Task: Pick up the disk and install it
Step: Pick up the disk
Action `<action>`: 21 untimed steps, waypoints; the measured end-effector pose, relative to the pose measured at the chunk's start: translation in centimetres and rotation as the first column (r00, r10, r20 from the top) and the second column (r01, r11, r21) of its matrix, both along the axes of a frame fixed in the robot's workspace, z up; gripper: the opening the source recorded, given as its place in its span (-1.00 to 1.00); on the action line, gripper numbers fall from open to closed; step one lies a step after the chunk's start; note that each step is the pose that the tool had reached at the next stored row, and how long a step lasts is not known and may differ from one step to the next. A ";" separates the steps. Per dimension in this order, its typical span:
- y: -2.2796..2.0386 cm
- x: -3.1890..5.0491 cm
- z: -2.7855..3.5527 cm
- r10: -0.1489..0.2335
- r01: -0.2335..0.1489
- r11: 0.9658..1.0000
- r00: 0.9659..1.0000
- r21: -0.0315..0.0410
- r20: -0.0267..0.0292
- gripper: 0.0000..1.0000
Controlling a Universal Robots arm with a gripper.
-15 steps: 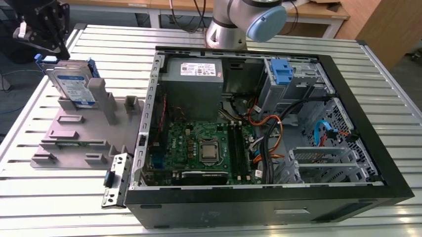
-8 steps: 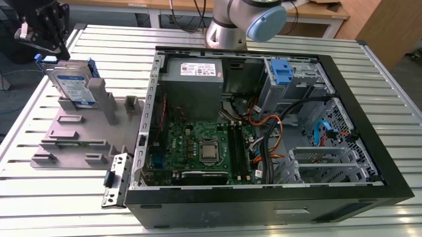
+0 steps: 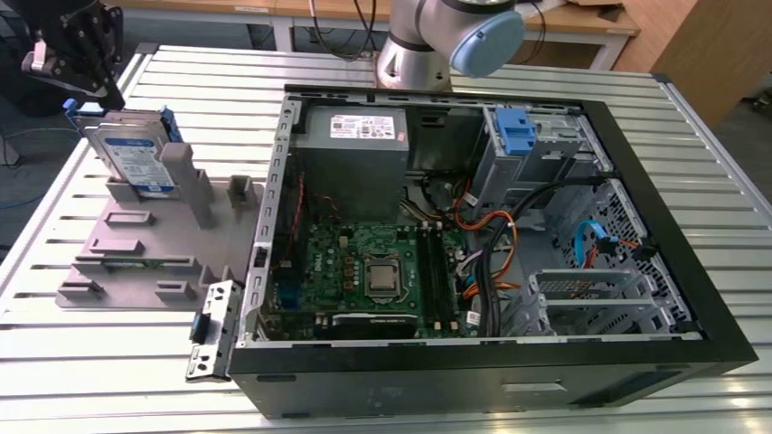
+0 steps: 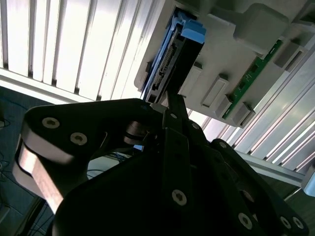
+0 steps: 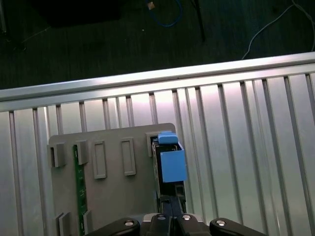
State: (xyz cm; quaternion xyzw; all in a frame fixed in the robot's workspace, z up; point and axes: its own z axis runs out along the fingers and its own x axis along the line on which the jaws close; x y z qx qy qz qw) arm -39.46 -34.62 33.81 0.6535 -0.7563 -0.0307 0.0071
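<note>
**Exterior view: one disk, upright in its grey holder**

One disk [image 3: 133, 158] stands on edge in one grey plastic holder [image 3: 133, 244] with blocky slots and posts. The holder lies on the ribbed metal table [image 3: 121, 371], just beside one open black computer case [image 3: 483, 357], on the exterior view's left. The disk is a flat silver rectangle with a white-and-blue label and blue plastic rails. One green circuit strip [image 3: 133, 264] lies in a holder slot. The single black gripper [image 3: 111, 95] hangs at the disk's upper corner. In both wrist views its two fingers [image 4: 174, 147] are pressed together, nothing between them, with the tips at the disk's connector end. Whether they touch it I cannot tell.
</note>
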 end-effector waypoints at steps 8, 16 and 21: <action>0.00 -0.04 0.00 0.000 0.000 1.000 1.000 0.000 0.000 -0.79; 0.00 -0.05 0.00 0.000 0.000 1.000 1.000 0.000 0.000 -0.66; 0.00 -0.05 0.00 0.000 0.000 1.000 1.000 0.000 0.000 -0.30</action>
